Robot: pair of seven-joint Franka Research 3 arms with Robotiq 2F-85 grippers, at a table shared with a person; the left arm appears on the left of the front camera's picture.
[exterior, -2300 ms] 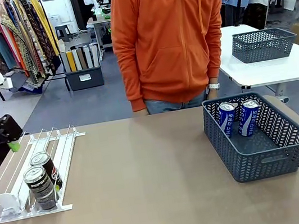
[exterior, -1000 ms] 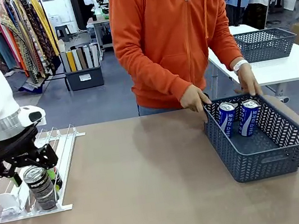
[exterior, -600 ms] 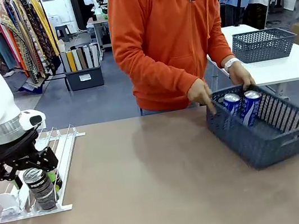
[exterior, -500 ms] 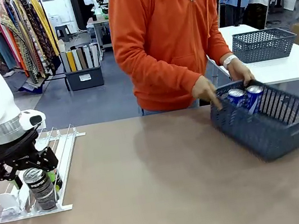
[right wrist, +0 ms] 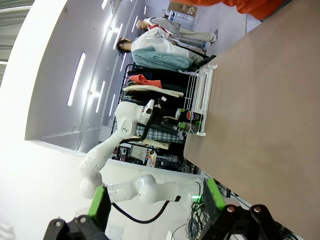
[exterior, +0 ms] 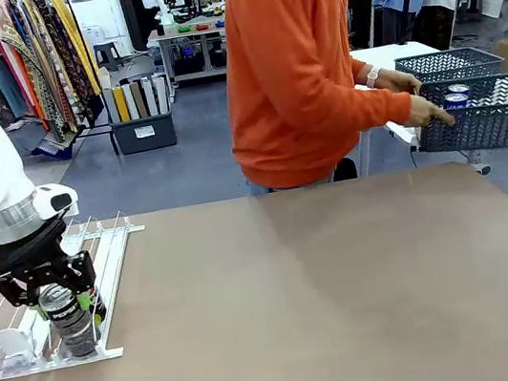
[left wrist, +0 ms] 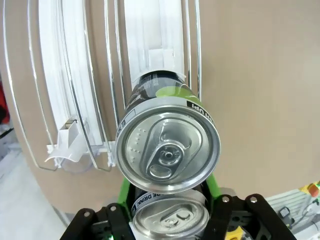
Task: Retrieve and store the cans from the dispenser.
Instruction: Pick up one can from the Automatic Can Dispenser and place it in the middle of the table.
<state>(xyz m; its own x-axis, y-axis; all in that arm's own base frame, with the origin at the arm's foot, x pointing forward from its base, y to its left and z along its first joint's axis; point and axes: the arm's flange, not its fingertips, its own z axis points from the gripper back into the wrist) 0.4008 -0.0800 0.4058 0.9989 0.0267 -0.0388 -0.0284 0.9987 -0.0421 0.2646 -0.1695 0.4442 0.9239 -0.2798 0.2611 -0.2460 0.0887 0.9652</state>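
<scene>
The left gripper (exterior: pixel 58 301), black with two fingers, stands over the low end of the dispenser (exterior: pixel 104 253), a flat white wire-and-plastic rack of sloping lanes at the near left of the brown table (exterior: pixel 302 309). The front can (exterior: pixel 71 326), a slim black drink can with a silver top, sits against the lane's stop directly below that gripper. In the left wrist view it lies low between the green pads (left wrist: pixel 123 192), one on either side of its wall. The pads look to be against it or just beside it; I cannot tell whether they press.

The can's long axis runs nearly upright, leaning slightly with the lane and roughly in line with the fingers. The coming move is therefore probably a lift along that axis, up and clear of the stop.

The second can (left wrist: pixel 167 145), also black with a green patch, stands just behind it up the same lane and close enough to roll down once the front one leaves.

The right gripper (right wrist: pixel 155 192) hangs with its fingers spread wide and nothing between them, well apart from the rack, so the left arm is plainly the nearer.

Beyond the table's far right, a person (exterior: pixel 302 67) in an orange hooded top holds a dark grey mesh basket (exterior: pixel 489 119) with blue cans (exterior: pixel 456 101) inside, off the brown table and well away from the rack.
</scene>
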